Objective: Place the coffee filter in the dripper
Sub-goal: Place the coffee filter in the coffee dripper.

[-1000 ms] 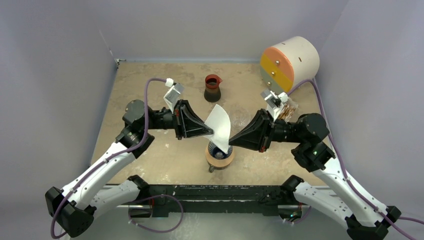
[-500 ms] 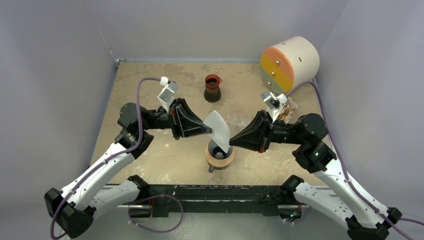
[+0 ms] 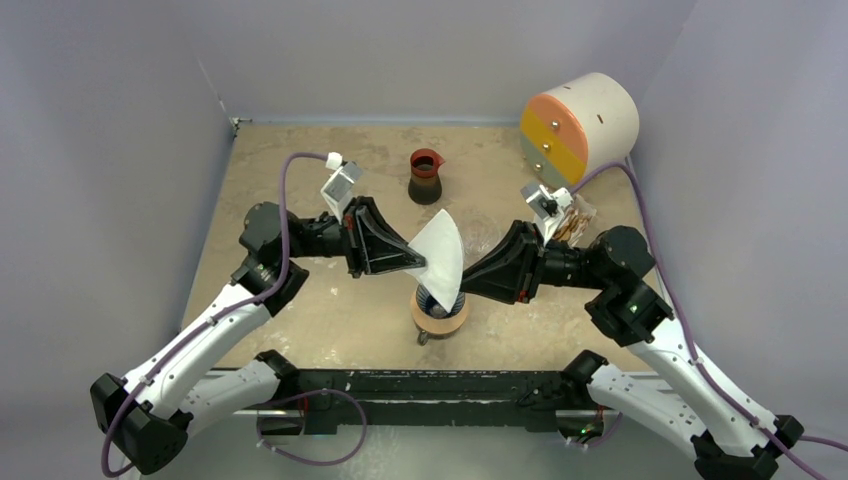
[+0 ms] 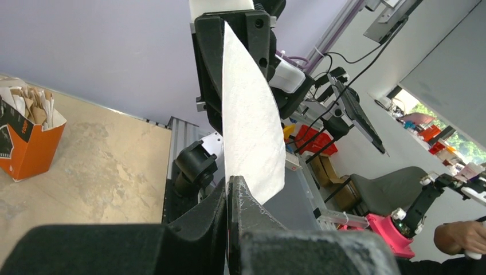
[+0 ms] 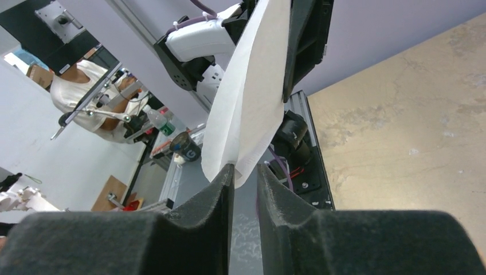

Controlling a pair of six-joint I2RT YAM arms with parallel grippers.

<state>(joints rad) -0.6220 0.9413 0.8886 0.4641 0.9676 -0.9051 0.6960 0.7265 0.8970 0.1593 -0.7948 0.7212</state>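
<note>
**A:** What are the left fingers [image 3: 418, 262] doing?

**B:** They are pressing together on the left edge of the coffee filter [image 3: 442, 252] and pinching the white paper flat.

**A:** And the right fingers [image 3: 466, 282]?

**B:** They are standing slightly apart. The filter's lower corner is sitting in the gap between them, and I cannot tell whether either finger is touching it.

**A:** How is the filter hanging?

**B:** It is standing on edge between the two sets of fingers, fanning upward above them and narrowing downward.

**A:** Where is the dripper [image 3: 432, 297] sitting?

**B:** Just below the fingers, between their tips. The filter's narrow end is reaching down over its blue mouth, though I cannot tell whether paper is touching the ribs.

**A:** What is lying under it?

**B:** A wooden ring [image 3: 440, 320] is carrying the dripper on the surface [image 3: 300, 180].

**A:** Farther out?

**B:** A dark jug [image 3: 425, 177] with a red rim is standing beyond the fingers. A pale drum [image 3: 580, 125] with an orange, yellow and grey face is lying beyond the right fingers, at the far corner. An orange carton [image 4: 26, 149] of brown papers is standing behind the right fingers.
</note>
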